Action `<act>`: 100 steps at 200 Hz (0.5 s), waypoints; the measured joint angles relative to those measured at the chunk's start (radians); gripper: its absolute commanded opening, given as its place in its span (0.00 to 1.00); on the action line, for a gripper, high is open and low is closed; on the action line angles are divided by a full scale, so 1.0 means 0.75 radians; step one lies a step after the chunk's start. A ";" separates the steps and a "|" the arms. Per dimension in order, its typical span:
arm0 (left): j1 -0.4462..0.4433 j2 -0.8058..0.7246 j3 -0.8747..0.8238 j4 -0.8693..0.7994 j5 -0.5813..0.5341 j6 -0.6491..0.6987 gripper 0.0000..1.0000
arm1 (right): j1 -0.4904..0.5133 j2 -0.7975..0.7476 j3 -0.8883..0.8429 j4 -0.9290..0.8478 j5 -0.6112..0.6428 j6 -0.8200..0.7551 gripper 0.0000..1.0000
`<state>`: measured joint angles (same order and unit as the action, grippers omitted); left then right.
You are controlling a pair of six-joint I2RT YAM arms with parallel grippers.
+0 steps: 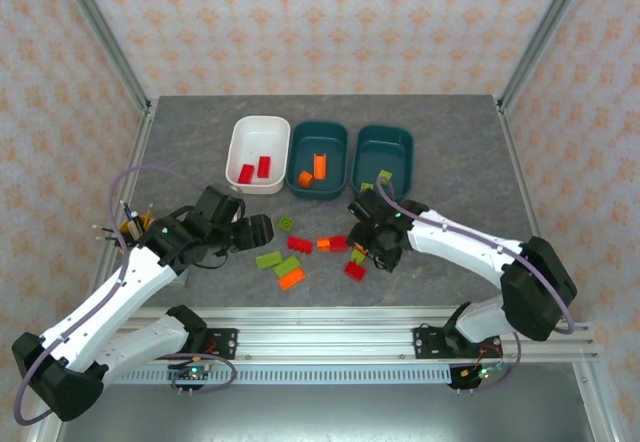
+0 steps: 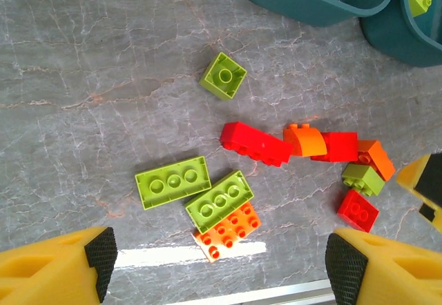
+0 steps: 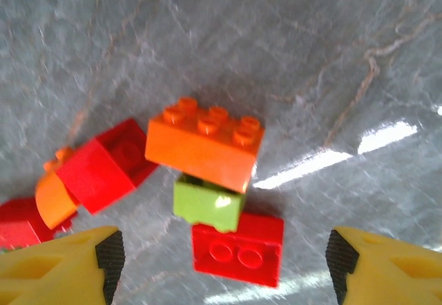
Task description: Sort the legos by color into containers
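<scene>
Grey marbled table surface (image 1: 200, 142) carries three rounded-rectangular shallow plastic tubs in a row near its far edge. The white tub (image 1: 260, 140) stands on the left and holds two red studded bricks (image 1: 264, 166). The middle dark teal tub (image 1: 325, 142) holds orange studded bricks (image 1: 320, 165). The right dark teal tub (image 1: 385, 152) holds two lime green bricks towards its near left corner.

Loose bricks lie mid-surface, between the tubs and the near edge. A square lime brick (image 2: 224, 76) sits apart, closest to the tubs. Two long lime bricks (image 2: 173, 181) lie side by side, and the nearer one touches a flat orange plate (image 2: 228, 230). To their right, a long red brick (image 2: 257, 143), a curved orange brick (image 2: 306, 139) and a red block (image 2: 338, 146) form a touching line. At its right end an oblong orange brick (image 3: 204, 143) leans on a small lime block (image 3: 207, 205), with a red two-stud brick (image 3: 238, 250) just beside that.

The left gripper (image 2: 221, 267) hangs over the two long lime bricks, fingers spread wide and grasping nothing. The right gripper (image 3: 221, 263) hangs over the right end of the cluster, also released. Its yellow fingers (image 3: 62, 267) flank the red two-stud brick without touching it.
</scene>
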<state>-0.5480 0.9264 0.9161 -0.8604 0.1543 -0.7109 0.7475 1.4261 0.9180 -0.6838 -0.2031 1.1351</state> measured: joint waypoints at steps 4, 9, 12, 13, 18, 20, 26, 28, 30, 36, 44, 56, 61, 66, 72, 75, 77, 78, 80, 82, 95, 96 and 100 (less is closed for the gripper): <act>0.000 -0.001 0.000 0.002 0.000 0.000 0.82 | -0.007 0.007 -0.001 0.015 0.002 0.011 0.77; -0.001 -0.003 0.000 0.003 0.001 -0.001 0.82 | -0.016 0.019 -0.002 0.034 0.003 0.024 0.77; -0.001 -0.004 0.000 0.004 0.000 -0.001 0.82 | -0.021 0.026 -0.003 0.045 0.002 0.033 0.76; -0.001 -0.004 0.000 0.004 0.001 -0.001 0.82 | -0.022 0.028 -0.003 0.049 0.002 0.035 0.76; -0.001 -0.005 0.000 0.006 0.001 -0.001 0.82 | -0.030 0.044 -0.003 0.064 0.001 0.048 0.76; -0.001 -0.006 0.000 0.007 0.001 -0.001 0.82 | -0.033 0.052 -0.004 0.073 0.001 0.051 0.76; -0.001 -0.008 0.000 0.008 0.001 -0.003 0.82 | -0.040 0.075 -0.004 0.092 -0.004 0.065 0.76; -0.001 -0.008 0.000 0.008 0.001 -0.005 0.82 | -0.042 0.084 -0.004 0.100 -0.006 0.069 0.76; -0.001 -0.008 0.000 0.008 0.001 -0.005 0.82 | -0.042 0.093 -0.004 0.105 -0.008 0.073 0.76; -0.001 -0.012 0.000 0.008 0.001 -0.005 0.82 | -0.045 0.118 -0.004 0.120 -0.011 0.081 0.75; -0.001 -0.018 0.000 0.008 0.001 -0.008 0.82 | -0.047 0.152 -0.004 0.135 -0.019 0.092 0.74; -0.001 -0.032 0.000 0.008 0.001 -0.010 0.82 | -0.047 0.196 -0.004 0.149 -0.032 0.104 0.72; -0.001 -0.040 0.000 0.008 0.001 -0.011 0.82 | -0.047 0.209 -0.004 0.152 -0.036 0.112 0.71; -0.001 -0.047 0.000 0.008 0.001 -0.015 0.82 | -0.047 0.221 -0.004 0.155 -0.039 0.117 0.70; -0.001 -0.055 0.000 0.008 0.001 -0.021 0.82 | -0.047 0.231 -0.004 0.160 -0.041 0.123 0.69; -0.001 -0.058 0.000 0.008 0.001 -0.021 0.82 | -0.047 0.234 -0.004 0.161 -0.042 0.121 0.68; -0.001 -0.062 0.000 0.008 0.001 -0.023 0.81 | -0.047 0.237 -0.004 0.162 -0.042 0.125 0.67; -0.001 -0.063 0.000 0.008 0.001 -0.025 0.82 | -0.047 0.237 -0.004 0.163 -0.042 0.127 0.67; -0.001 -0.065 0.000 0.008 0.001 -0.025 0.81 | -0.047 0.238 -0.004 0.165 -0.043 0.127 0.66; -0.001 -0.068 0.000 0.008 0.002 -0.026 0.81 | -0.048 0.240 -0.004 0.166 -0.044 0.125 0.66; -0.002 -0.078 0.000 0.008 0.003 -0.034 0.81 | -0.051 0.244 -0.004 0.175 -0.044 0.131 0.61; -0.003 -0.079 0.000 0.008 0.003 -0.035 0.81 | -0.050 0.244 -0.004 0.176 -0.044 0.131 0.60; -0.003 -0.081 0.000 0.008 0.004 -0.035 0.81 | -0.051 0.245 -0.004 0.178 -0.044 0.134 0.58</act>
<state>-0.5503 0.8658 0.9161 -0.8547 0.1574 -0.7368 0.7094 1.6096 0.9154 -0.5507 -0.2359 1.2358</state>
